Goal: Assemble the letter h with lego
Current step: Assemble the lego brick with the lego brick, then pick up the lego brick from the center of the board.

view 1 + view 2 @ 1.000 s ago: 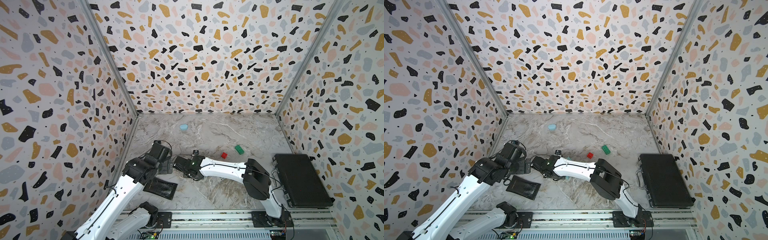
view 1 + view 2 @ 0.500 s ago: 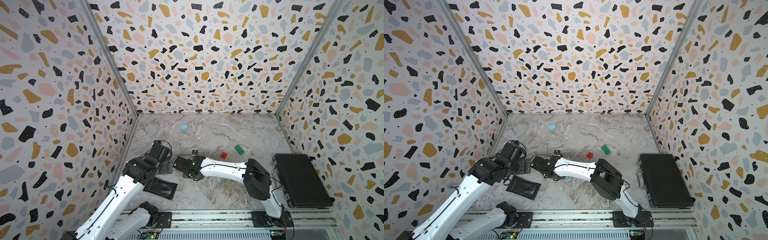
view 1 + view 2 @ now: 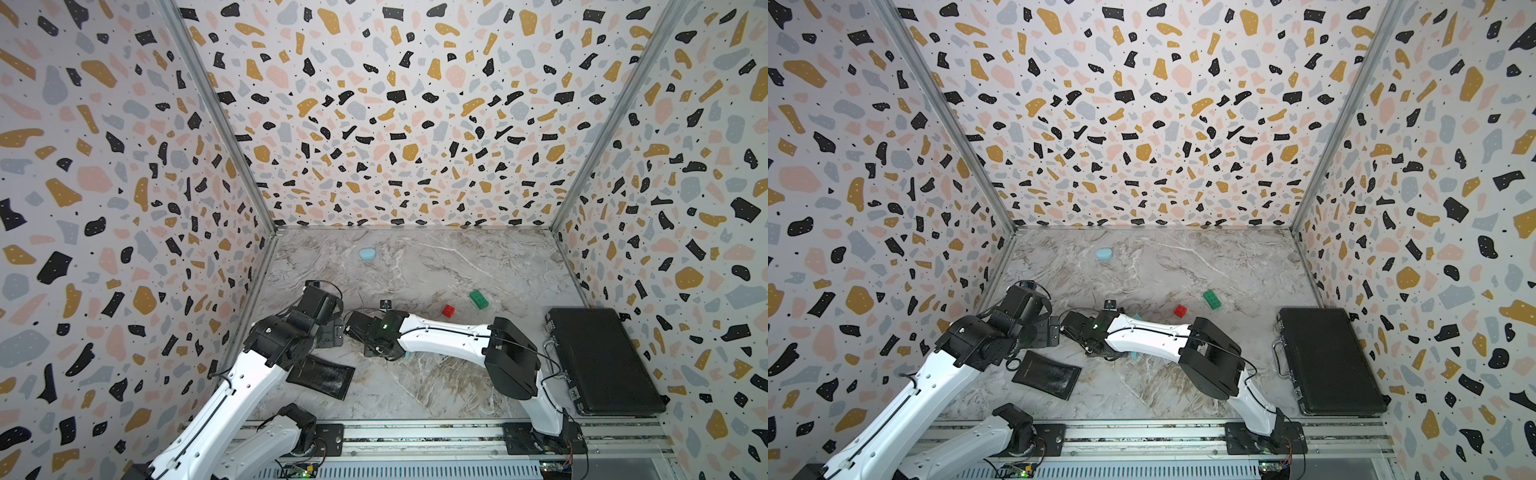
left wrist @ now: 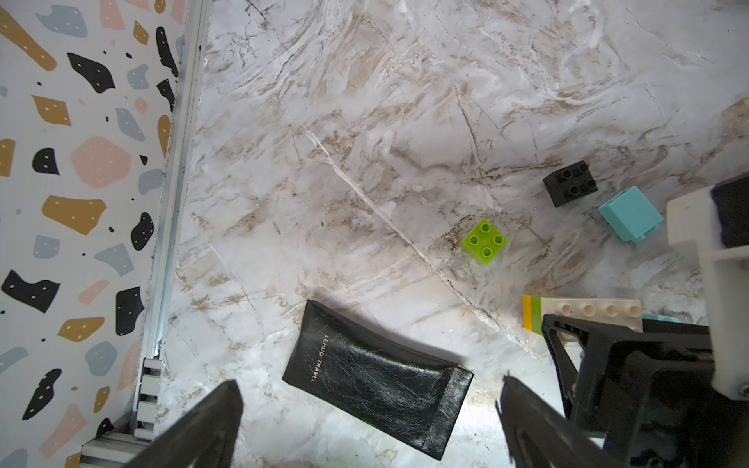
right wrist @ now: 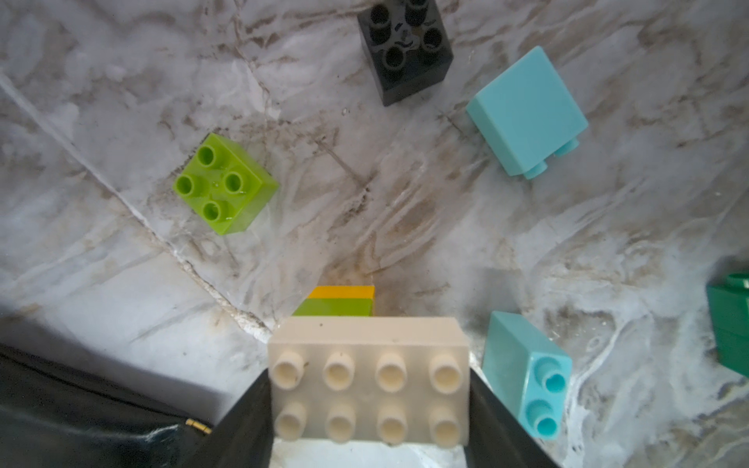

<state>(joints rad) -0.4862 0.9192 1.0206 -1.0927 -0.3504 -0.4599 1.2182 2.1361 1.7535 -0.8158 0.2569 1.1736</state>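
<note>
Nearest the rail, a pouch (image 4: 377, 377) lies flat on the table (image 3: 415, 386). The left gripper (image 4: 367, 405) hangs over it, jaws wide apart and empty. Beside it, the right gripper (image 5: 369, 381) grips a white brick (image 5: 367, 340) by its short ends, studs toward the wrist camera. A lime layer (image 5: 336, 308) and a yellow layer (image 5: 342, 291) sit stacked under it. Whether the stack touches the table I cannot tell. A blue brick (image 5: 527, 372) stands studs up just beside the stack. Farther on, a lime brick (image 4: 484, 242) stands studs up, then a black brick (image 4: 569, 183) and a second blue brick (image 4: 630, 219), tipped over. Beyond the arm lie a red brick (image 3: 448, 310) and a green brick (image 3: 478, 299), near each other. A case (image 3: 598, 361) sits at the right. A pale lump (image 3: 367, 253) lies near the back wall.
</note>
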